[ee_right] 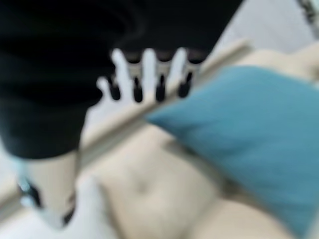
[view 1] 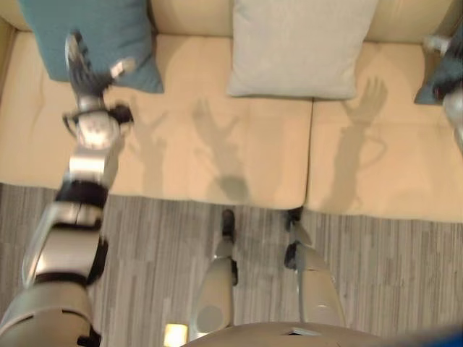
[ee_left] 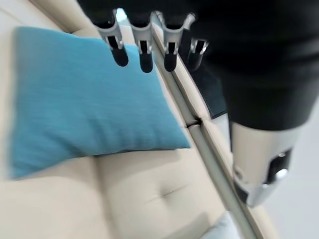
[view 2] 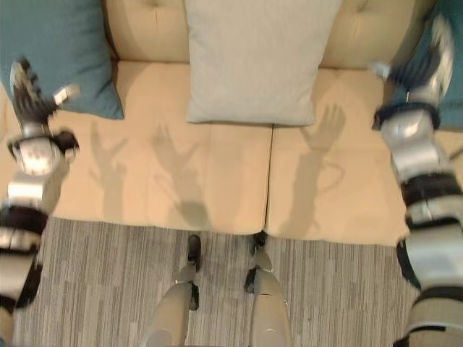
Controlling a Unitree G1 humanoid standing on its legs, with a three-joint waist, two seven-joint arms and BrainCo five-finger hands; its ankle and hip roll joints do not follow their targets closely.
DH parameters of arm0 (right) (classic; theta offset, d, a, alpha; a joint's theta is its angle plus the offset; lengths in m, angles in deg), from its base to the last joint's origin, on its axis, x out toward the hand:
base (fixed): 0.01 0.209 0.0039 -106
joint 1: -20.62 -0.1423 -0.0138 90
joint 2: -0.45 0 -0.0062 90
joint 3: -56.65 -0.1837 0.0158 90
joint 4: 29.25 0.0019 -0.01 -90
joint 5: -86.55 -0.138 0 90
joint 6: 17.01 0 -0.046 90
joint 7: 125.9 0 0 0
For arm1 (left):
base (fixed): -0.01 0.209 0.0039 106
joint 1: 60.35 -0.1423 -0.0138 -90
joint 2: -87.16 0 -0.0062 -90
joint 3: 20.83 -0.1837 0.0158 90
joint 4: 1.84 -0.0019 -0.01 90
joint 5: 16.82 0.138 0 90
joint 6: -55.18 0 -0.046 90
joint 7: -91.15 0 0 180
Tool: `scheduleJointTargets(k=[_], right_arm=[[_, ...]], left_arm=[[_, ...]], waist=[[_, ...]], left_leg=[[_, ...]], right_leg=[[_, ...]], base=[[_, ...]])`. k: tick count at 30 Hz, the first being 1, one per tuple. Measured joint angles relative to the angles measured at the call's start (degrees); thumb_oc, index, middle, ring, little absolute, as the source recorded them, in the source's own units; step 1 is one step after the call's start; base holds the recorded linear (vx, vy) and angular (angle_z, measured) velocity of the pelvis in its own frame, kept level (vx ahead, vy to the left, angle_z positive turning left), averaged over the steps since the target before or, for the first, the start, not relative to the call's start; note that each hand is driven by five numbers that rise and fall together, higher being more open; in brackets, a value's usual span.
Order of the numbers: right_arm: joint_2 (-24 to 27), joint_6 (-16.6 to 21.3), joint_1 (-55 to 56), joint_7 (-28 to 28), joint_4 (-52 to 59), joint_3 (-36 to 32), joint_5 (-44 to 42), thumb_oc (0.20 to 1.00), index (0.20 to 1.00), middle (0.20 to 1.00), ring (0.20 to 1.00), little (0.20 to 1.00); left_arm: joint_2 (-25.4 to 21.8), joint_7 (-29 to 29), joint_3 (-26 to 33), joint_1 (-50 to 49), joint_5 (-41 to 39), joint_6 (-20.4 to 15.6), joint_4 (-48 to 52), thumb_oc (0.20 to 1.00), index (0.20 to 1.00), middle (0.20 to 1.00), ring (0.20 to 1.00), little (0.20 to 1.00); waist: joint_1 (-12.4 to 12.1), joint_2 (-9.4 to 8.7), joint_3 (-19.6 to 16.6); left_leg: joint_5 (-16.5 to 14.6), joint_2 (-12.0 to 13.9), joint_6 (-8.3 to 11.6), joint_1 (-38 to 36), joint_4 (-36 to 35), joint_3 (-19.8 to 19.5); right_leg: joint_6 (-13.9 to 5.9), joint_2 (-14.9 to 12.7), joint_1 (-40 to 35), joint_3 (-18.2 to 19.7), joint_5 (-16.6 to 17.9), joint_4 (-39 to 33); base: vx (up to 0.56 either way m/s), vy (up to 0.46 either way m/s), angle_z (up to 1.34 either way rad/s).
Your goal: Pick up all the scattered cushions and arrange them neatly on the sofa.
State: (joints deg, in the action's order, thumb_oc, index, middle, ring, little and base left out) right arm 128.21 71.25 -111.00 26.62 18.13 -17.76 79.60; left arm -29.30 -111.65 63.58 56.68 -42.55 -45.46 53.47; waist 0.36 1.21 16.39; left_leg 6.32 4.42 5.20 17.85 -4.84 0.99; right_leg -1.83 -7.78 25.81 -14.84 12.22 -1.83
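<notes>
A teal cushion (view 1: 94, 36) leans against the backrest at the left end of the beige sofa (view 1: 217, 144). A pale grey cushion (view 1: 296, 47) stands upright in the middle. Another teal cushion (view 2: 452, 87) rests at the right end, partly hidden by my right arm. My left hand (view 1: 83, 69) hovers over the lower corner of the left teal cushion (ee_left: 84, 99), open with straight fingers (ee_left: 144, 50) holding nothing. My right hand (view 2: 427, 61) is raised in front of the right teal cushion (ee_right: 254, 134), open and empty, fingers (ee_right: 149, 84) spread.
Grey striped carpet (view 1: 159, 267) lies in front of the sofa. The seat cushions between the pillows are bare, with a seam (view 2: 269, 173) right of the middle.
</notes>
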Motion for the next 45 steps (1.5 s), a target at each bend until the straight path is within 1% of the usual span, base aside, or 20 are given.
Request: scheduleJointTargets(k=[1,2,4,5,7,8,10,12,13,14,17,19,24,28,31,39,41,43,44,45], right_arm=[[-2.1,0.9,7.1,0.8,4.1,-7.9,3.0,1.0,1.0,1.0,1.0,1.0],[-3.1,0.6,10.1,1.4,3.1,-9.2,3.9,1.0,1.0,1.0,1.0,1.0],[-5.3,0.3,16.6,3.1,0.0,-9.3,6.4,1.0,1.0,1.0,1.0,1.0],[-8.1,0.4,19.5,4.8,-3.1,-9.6,8.5,1.0,1.0,1.0,1.0,1.0],[-11.5,0.1,20.2,7.1,-9.7,-8.8,9.6,1.0,1.0,1.0,1.0,1.0],[-11.6,0.0,20.6,7.9,-10.6,-8.1,9.7,1.0,1.0,1.0,1.0,1.0],[-12.5,0.8,21.6,9.0,-12.2,-8.1,11.0,1.0,1.0,1.0,1.0,1.0],[-14.4,1.4,21.3,11.9,-17.2,-5.1,13.0,1.0,1.0,1.0,1.0,1.0],[-17.2,1.7,23.5,14.3,-20.7,-3.3,14.1,1.0,1.0,1.0,1.0,1.0],[-18.6,1.8,24.9,15.3,-22.8,-2.3,14.8,1.0,1.0,1.0,1.0,1.0],[-22.6,1.5,29.8,18.8,-26.4,-0.8,16.5,1.0,1.0,1.0,1.0,1.0],[-24.6,1.5,33.5,20.2,-27.1,-0.9,18.2,1.0,1.0,1.0,1.0,1.0],[-28.4,1.5,37.3,22.7,-28.4,-1.5,18.5,1.0,1.0,1.0,1.0,1.0],[-30.6,1.1,40.3,23.3,-31.8,-3.4,18.4,1.0,1.0,1.0,1.0,1.0],[-30.6,0.8,40.4,23.5,-32.2,-3.6,18.4,1.0,1.0,1.0,1.0,1.0],[-30.7,0.1,40.2,23.4,-32.8,-4.0,18.3,1.0,1.0,1.0,1.0,1.0],[-30.8,0.1,39.5,23.1,-33.0,-4.0,18.0,1.0,1.0,1.0,1.0,1.0],[-31.9,-0.1,38.4,22.5,-33.5,-4.0,17.8,1.0,1.0,1.0,1.0,1.0],[-32.9,-0.5,37.6,22.5,-34.0,-4.0,17.7,1.0,1.0,1.0,1.0,1.0],[-33.4,-0.5,35.7,22.5,-34.9,-3.3,17.7,1.0,1.0,1.0,1.0,1.0]], left_arm=[[3.1,1.8,6.0,-5.2,2.1,-0.5,2.2,1.0,1.0,1.0,1.0,1.0],[5.2,2.3,7.3,-8.3,2.4,0.1,1.1,1.0,1.0,1.0,1.0,1.0],[6.7,5.1,5.3,-15.7,5.5,1.6,-3.1,1.0,1.0,1.0,1.0,1.0],[8.6,7.5,4.5,-18.6,8.7,2.4,-8.1,1.0,1.0,1.0,1.0,1.0],[11.9,10.6,2.7,-20.4,11.5,4.3,-16.8,1.0,1.0,1.0,1.0,1.0],[12.7,11.6,1.9,-20.9,11.9,5.4,-18.0,1.0,1.0,1.0,1.0,1.0],[13.5,13.1,0.5,-21.6,14.0,4.8,-21.0,1.0,1.0,1.0,1.0,1.0],[16.5,14.9,0.2,-19.6,18.2,5.4,-29.2,1.0,1.0,1.0,1.0,1.0],[19.4,15.9,-1.0,-21.9,21.0,5.8,-33.4,1.0,1.0,1.0,1.0,1.0],[21.0,16.6,-1.5,-23.3,22.5,6.2,-35.2,1.0,1.0,1.0,1.0,1.0],[24.6,18.4,-2.6,-27.7,25.4,7.7,-37.2,1.0,1.0,1.0,1.0,1.0],[25.9,18.7,-1.3,-29.9,27.2,8.2,-38.6,1.0,1.0,1.0,1.0,1.0],[26.4,19.1,0.4,-32.6,27.7,9.3,-40.6,1.0,1.0,1.0,1.0,1.0],[26.5,19.3,1.2,-33.7,27.7,10.4,-41.4,1.0,1.0,1.0,1.0,1.0],[26.5,20.0,1.2,-33.9,27.7,10.4,-41.3,1.0,1.0,1.0,1.0,1.0],[26.4,19.9,-1.1,-30.2,29.1,10.2,-40.8,1.0,1.0,1.0,1.0,1.0],[26.3,19.9,-1.3,-29.1,29.0,10.1,-40.9,1.0,1.0,1.0,1.0,1.0],[25.6,19.8,-1.2,-26.8,28.4,10.0,-40.8,1.0,1.0,1.0,1.0,1.0],[25.4,19.7,-1.2,-26.4,27.8,10.0,-40.8,1.0,1.0,1.0,1.0,1.0],[26.1,19.8,-1.2,-24.3,26.8,10.9,-41.1,1.0,1.0,1.0,1.0,1.0]], waist=[[0.0,-0.03,0.0],[0.1,-0.07,-0.1],[0.1,-0.3,-2.9],[0.2,-0.39,-3.3],[0.3,-0.13,-4.5],[0.3,-0.08,-5.0],[0.3,-0.18,-5.9],[0.2,-0.07,-6.5],[0.2,-0.1,-9.4],[0.3,-0.05,-10.7],[0.3,-0.3,-13.4],[0.2,-0.57,-14.6],[-0.3,-1.04,-16.9],[-1.2,-1.14,-16.9],[-1.3,-1.39,-16.8],[-1.1,-2.62,-15.6],[-1.2,-4.0,-14.6],[-0.8,-6.31,-11.2],[-1.0,-6.95,-10.1],[-1.5,-4.36,-8.5]], left_leg=[[-0.4,0.1,-0.18,-1.6,-0.3,0.0],[-0.6,0.1,-0.22,-3.1,-0.3,0.0],[-1.4,0.1,-0.35,-4.1,-0.3,0.1],[-1.7,0.0,-0.35,-6.3,-0.3,0.2],[-2.6,0.1,-0.59,-8.9,-0.3,0.5],[-2.7,0.1,-0.65,-9.1,-0.3,0.6],[-2.7,0.0,-0.66,-9.3,-0.3,0.5],[-3.0,0.1,-0.75,-12.0,-0.4,0.3],[-3.8,0.2,-0.91,-13.8,-0.4,0.8],[-4.2,0.3,-1.04,-14.6,-0.4,1.0],[-5.2,0.3,-1.62,-15.9,-0.6,1.5],[-5.3,0.4,-1.76,-17.2,-0.4,1.6],[-5.9,0.9,-1.62,-19.4,-0.6,1.8],[-6.0,0.9,-1.6,-21.6,-0.6,2.3],[-6.0,0.8,-1.6,-22.3,-0.7,3.2],[-6.0,-1.2,-1.48,-22.9,-0.2,4.8],[-6.2,-2.7,-2.12,-21.0,0.6,5.0],[-6.0,-5.0,-4.48,-17.9,3.8,5.1],[-6.1,-5.3,-5.55,-16.9,5.1,5.5],[-4.8,-1.8,-6.52,-16.8,4.0,7.3]], right_leg=[[-0.38,0.0,-1.8,-0.2,-0.3,-0.4],[-0.18,0.1,-3.7,-0.2,-0.1,-1.3],[-0.97,0.2,-5.4,-0.2,-0.5,-2.8],[-1.1,0.3,-7.6,-0.2,-0.3,-3.3],[-1.64,0.3,-10.2,-0.1,-1.1,-3.4],[-1.73,0.1,-10.5,-0.1,-1.2,-3.4],[-1.93,0.0,-10.7,-0.1,-1.1,-3.4],[-2.12,0.0,-13.5,-0.3,-1.5,-3.4],[-2.25,0.2,-15.0,-0.2,-2.1,-3.6],[-2.41,0.2,-15.7,-0.1,-2.3,-3.7],[-2.56,0.3,-17.1,-0.1,-2.9,-3.7],[-2.56,0.4,-18.3,0.0,-2.9,-3.7],[-2.11,0.8,-20.4,0.1,-3.5,-3.7],[-2.09,0.8,-22.3,0.9,-3.5,-3.7],[-2.27,0.6,-22.4,1.6,-3.3,-3.7],[-2.95,-0.6,-21.8,3.2,-2.8,-3.6],[-3.46,-1.9,-18.9,4.8,-2.5,-2.1],[-5.54,-4.0,-16.2,5.9,-1.1,0.3],[-6.9,-4.4,-16.2,6.4,-2.6,-1.4],[-6.38,-2.1,-13.8,5.9,-7.2,7.5]], base=[[0.05,-0.009,0.04],[0.07,-0.003,0.0],[0.07,0.014,-0.02],[0.04,0.02,-0.02],[0.02,0.021,-0.05],[0.0,0.0,0.0],[0.01,0.003,0.02],[0.01,0.02,0.0],[0.01,0.006,-0.07],[0.01,0.0,-0.15],[-0.02,0.005,-0.08],[-0.01,-0.008,-0.02],[-0.02,0.004,-0.01],[-0.04,0.039,-0.07],[-0.06,0.089,-0.18],[-0.16,0.105,-0.14],[-0.34,0.071,-0.21],[-0.34,0.073,0.01],[-0.19,0.036,-0.23],[-0.16,-0.004,-0.32]])
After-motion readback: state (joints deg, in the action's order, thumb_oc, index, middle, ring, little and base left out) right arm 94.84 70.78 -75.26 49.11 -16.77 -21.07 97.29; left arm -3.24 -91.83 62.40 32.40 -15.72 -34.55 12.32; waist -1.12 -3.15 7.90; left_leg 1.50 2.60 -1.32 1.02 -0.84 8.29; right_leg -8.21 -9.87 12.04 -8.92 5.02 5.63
